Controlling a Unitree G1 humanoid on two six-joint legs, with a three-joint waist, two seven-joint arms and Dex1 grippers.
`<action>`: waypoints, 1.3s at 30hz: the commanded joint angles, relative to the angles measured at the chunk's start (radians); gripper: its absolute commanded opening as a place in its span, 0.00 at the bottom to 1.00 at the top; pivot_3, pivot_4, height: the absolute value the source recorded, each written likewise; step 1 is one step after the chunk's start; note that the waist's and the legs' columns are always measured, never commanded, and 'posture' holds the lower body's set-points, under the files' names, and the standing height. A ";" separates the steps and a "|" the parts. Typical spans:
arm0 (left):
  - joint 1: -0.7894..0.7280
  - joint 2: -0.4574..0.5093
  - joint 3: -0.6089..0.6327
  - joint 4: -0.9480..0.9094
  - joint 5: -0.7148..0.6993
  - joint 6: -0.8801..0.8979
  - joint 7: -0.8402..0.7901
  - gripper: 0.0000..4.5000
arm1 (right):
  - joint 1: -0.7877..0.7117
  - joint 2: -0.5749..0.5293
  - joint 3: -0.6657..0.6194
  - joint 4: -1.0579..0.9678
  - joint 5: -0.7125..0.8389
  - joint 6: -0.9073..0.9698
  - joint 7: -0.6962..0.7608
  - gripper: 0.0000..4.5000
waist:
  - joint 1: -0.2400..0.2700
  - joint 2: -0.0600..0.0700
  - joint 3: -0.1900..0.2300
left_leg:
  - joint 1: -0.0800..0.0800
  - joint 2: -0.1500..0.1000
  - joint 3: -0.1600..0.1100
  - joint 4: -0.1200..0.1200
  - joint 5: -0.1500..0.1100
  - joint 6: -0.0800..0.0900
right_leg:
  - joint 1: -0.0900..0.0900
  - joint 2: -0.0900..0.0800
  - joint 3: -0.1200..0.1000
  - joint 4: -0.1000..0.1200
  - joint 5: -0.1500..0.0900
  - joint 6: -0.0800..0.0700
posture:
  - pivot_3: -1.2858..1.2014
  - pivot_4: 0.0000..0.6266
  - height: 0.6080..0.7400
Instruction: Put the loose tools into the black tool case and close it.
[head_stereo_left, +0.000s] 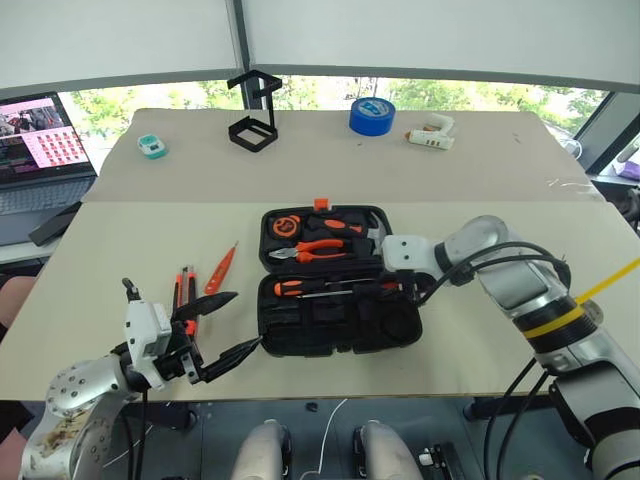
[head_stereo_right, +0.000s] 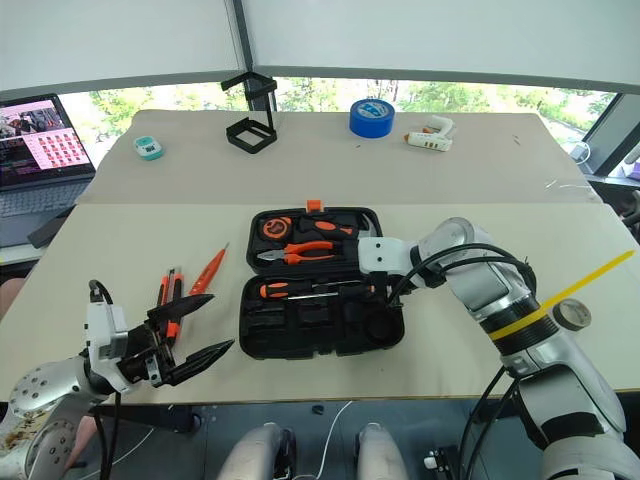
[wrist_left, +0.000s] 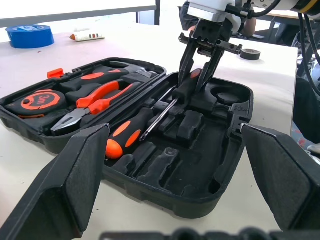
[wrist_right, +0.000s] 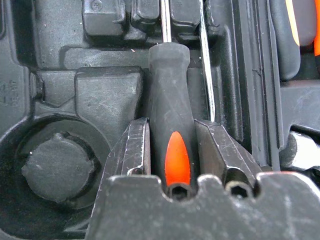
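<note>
The black tool case (head_stereo_left: 300, 335) lies open in the middle of the near table. My right gripper (wrist_left: 194, 80) reaches down into its front half, shut on the black-and-orange handle of a screwdriver (wrist_right: 170, 115) that lies in a recess. A second screwdriver (wrist_left: 127, 136) rests beside it in the case. An orange-black utility knife (head_stereo_left: 187, 288) and a slim orange tester screwdriver (head_stereo_left: 221, 268) lie on the table left of the case. A small black tape roll (wrist_left: 250, 53) sits on the table beyond the case's right side. My left gripper (head_stereo_left: 247, 320) hovers open at the case's front left corner, holding nothing.
The case's lid half holds a tape measure (head_stereo_left: 286, 226) and orange pliers (head_stereo_left: 320, 248). On the far table stand a black wire-frame stand (head_stereo_left: 254, 112), a blue tape roll (head_stereo_left: 372, 116), a white glue gun (head_stereo_left: 430, 136) and a small teal object (head_stereo_left: 152, 146). A laptop (head_stereo_left: 40, 150) sits far left.
</note>
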 joint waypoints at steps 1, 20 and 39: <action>-0.019 0.006 -0.001 -0.011 -0.002 -0.017 -0.003 1.00 | 0.000 0.013 -0.024 -0.020 0.013 -0.001 -0.005 0.45 | 0.000 0.000 0.000 | 0.000 0.000 0.000 0.000 0.000 0.000 | 0.000 0.000 0.000 0.000 0.000 0.000 | 0.52 0.24 1.00; -0.028 0.003 -0.004 -0.001 0.018 -0.017 0.009 1.00 | 0.079 0.148 -0.198 0.139 0.237 -0.237 0.054 0.03 | -0.007 0.000 0.000 | 0.000 0.001 0.001 0.000 0.000 0.000 | -0.001 0.001 0.002 0.002 0.001 0.001 | 0.52 0.24 1.00; 0.024 0.027 0.029 -0.008 0.062 -0.014 0.043 1.00 | 0.038 0.203 -0.073 0.296 0.100 -0.246 0.022 0.00 | -0.007 -0.001 0.000 | 0.009 0.001 0.006 -0.001 0.000 0.000 | 0.005 0.001 0.006 0.002 0.001 0.002 | 0.52 0.24 1.00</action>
